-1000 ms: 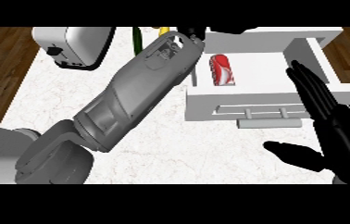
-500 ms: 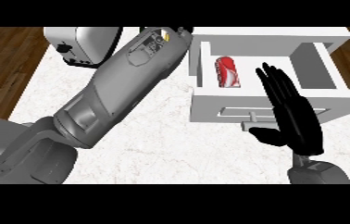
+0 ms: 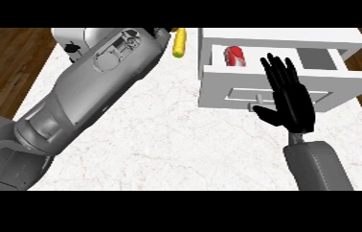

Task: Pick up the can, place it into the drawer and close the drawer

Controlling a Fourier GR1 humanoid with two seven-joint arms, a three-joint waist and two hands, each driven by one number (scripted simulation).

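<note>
A red can [image 3: 234, 55] lies inside the open white drawer [image 3: 233, 89] at the upper right of the head view. My right hand [image 3: 290, 99] is open, fingers straight and pointing up, held in front of the drawer's front panel over its handle. My left forearm [image 3: 92, 92] stretches diagonally up toward the top edge; its hand is hidden beyond the forearm's end near the top.
A silver toaster [image 3: 74, 44] stands at the upper left, partly behind my left forearm. A yellow-green vegetable [image 3: 180, 43] lies at the top beside the drawer. Dark wood floor [image 3: 21, 68] shows past the white marble counter's left edge.
My right hand has moved left and up, from the right side to the drawer's front. The view has shifted, so drawer and can sit higher. The left forearm stays extended.
</note>
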